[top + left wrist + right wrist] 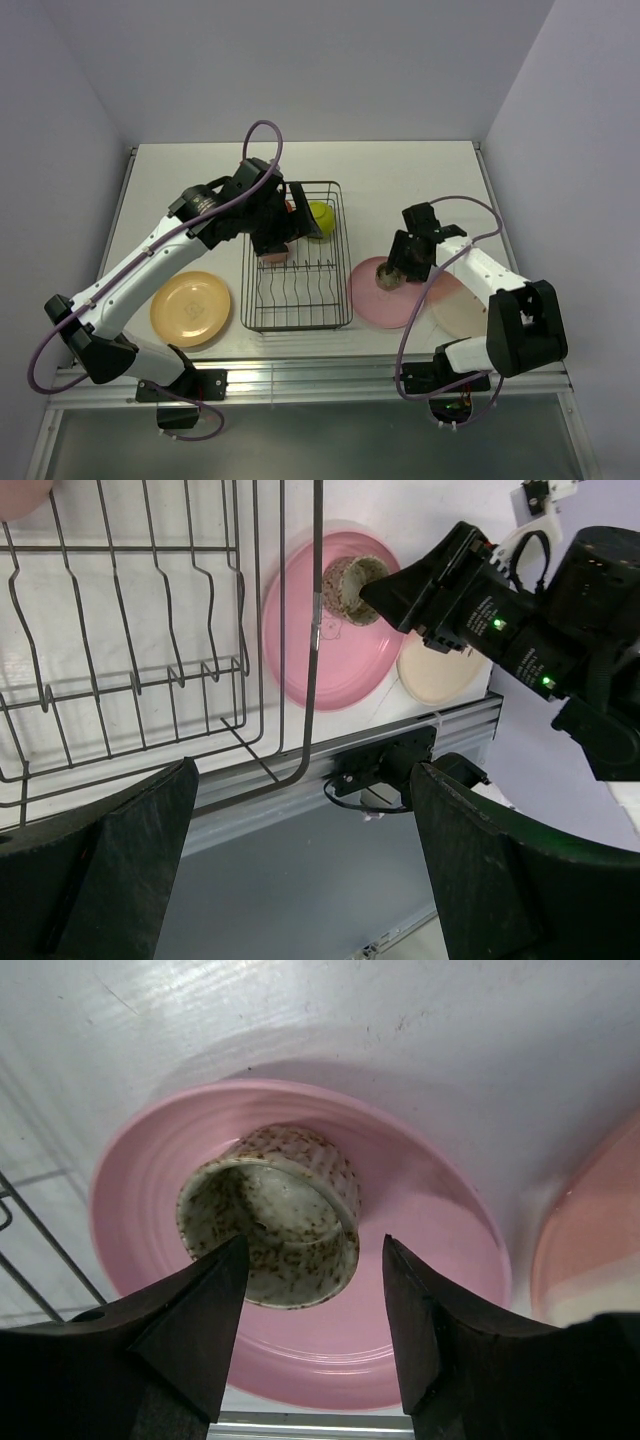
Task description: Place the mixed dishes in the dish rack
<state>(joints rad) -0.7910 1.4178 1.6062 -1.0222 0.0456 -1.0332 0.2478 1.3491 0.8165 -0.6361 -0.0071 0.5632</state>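
The black wire dish rack (296, 290) stands mid-table and also shows in the left wrist view (150, 680). A lime-green bowl (320, 217) sits in its far end, and a salmon-pink tumbler (274, 257) stands inside it. My left gripper (272, 240) hovers over the rack just above the tumbler, and its wrist view shows it (303, 772) open and empty. The small tan speckled bowl (270, 1215) sits on the pink plate (420, 1220). My right gripper (310, 1300) is open just above this bowl's near rim. A yellow-orange plate (190, 308) lies left of the rack.
A pink-and-cream plate (462, 308) lies right of the pink plate, partly under my right arm. A small red patch (291, 206), perhaps the handled cup, peeks out behind my left wrist. The metal rail (300, 375) runs along the table's near edge.
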